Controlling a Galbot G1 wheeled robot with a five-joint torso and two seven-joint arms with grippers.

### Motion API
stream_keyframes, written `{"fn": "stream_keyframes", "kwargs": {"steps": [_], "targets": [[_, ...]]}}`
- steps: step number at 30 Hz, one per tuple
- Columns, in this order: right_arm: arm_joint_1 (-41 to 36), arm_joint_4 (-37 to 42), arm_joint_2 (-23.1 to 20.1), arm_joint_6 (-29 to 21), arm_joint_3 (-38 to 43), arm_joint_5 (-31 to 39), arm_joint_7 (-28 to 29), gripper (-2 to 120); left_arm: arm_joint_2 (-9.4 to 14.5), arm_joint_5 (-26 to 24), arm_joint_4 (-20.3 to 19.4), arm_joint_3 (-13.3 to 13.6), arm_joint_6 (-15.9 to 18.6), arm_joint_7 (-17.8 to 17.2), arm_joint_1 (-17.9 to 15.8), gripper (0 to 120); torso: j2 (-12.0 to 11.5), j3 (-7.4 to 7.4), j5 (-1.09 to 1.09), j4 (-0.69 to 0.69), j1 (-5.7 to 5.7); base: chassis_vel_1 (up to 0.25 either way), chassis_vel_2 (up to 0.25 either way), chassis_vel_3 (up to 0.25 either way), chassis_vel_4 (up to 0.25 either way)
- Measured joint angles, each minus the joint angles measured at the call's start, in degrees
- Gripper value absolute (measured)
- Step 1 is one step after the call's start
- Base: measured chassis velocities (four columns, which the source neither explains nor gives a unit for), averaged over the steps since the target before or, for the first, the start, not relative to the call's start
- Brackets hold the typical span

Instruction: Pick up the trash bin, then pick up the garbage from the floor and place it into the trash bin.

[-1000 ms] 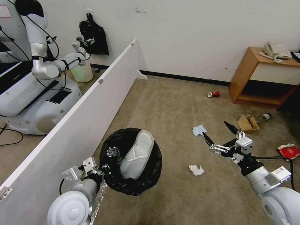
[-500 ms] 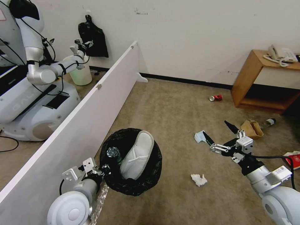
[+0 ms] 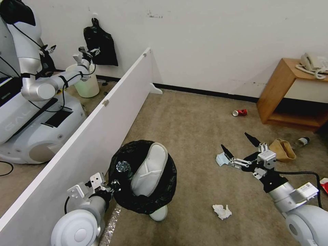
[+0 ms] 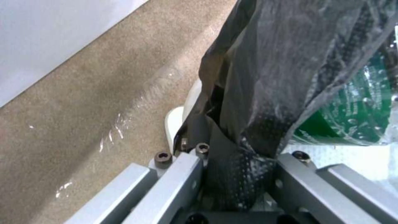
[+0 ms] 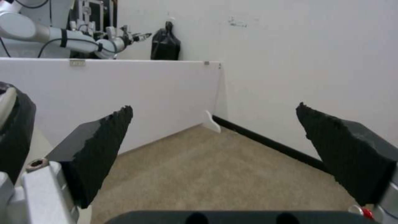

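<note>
The trash bin (image 3: 136, 201), lined with a black bag (image 4: 265, 87), hangs just above the carpet with my left gripper (image 3: 111, 186) (image 4: 238, 177) shut on its near rim. Inside lie a white slipper (image 3: 150, 172) and a clear bottle (image 3: 123, 167) (image 4: 352, 115). Another white slipper (image 3: 159, 214) peeks out on the floor beneath the bin. My right gripper (image 3: 238, 145) (image 5: 213, 109) hovers open over the carpet, beside a light-blue face mask (image 3: 221, 160). A white tissue (image 3: 222, 211) lies nearer me. Farther off are a red can (image 3: 240, 112), a brown paper bag (image 3: 283, 149), a bottle (image 3: 302, 140) and a red packet (image 3: 324, 185).
A long white partition (image 3: 102, 112) runs along my left. Behind it stand another robot (image 3: 30, 102), a pale bucket (image 3: 87, 83) and a hanging black bag (image 3: 99, 42). A wooden cabinet (image 3: 276, 92) with a phone (image 3: 314, 63) stands at the far wall, on the right.
The whole picture has shifted: floor litter sits lower and more to the right, so the camera has moved forward. A slipper now shows under the bin. Both arms hold their poses.
</note>
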Motion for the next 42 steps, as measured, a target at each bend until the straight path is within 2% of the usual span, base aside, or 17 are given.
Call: {"fn": "stream_keyframes", "kwargs": {"steps": [13, 25, 36, 42], "targets": [[-2.3, -2.0, -0.1, 0.1, -0.4, -2.2, 0.4, 100, -0.3, 0.4, -0.1, 0.1, 0.0, 0.2, 0.1, 0, 0.0, 0.00, 0.00, -0.01, 0.00, 0.000, 0.000, 0.000, 0.000], [-2.7, -7.5, -5.3, -6.0, -4.5, -1.5, 5.4, 100, -0.6, 2.1, -0.5, 1.0, 0.2, 0.9, 0.1, 0, 0.0, 0.00, 0.00, 0.00, 0.00, 0.000, 0.000, 0.000, 0.000], [1.9, -12.7, -7.6, -13.3, -10.7, 0.5, 12.3, 100, -3.9, 6.7, -0.4, 2.2, 0.7, 3.3, 0.1, 0, 0.0, 0.00, 0.01, 0.00, 0.00, 0.000, 0.000, 0.000, 0.000], [3.4, -13.3, -7.9, -18.1, -12.6, 1.7, 16.2, 100, -4.6, 8.3, -0.1, 2.4, 0.7, 4.4, 0.2, 0, 0.0, 0.00, 0.00, 0.00, 0.00, 0.000, 0.000, 0.000, 0.000]]}}
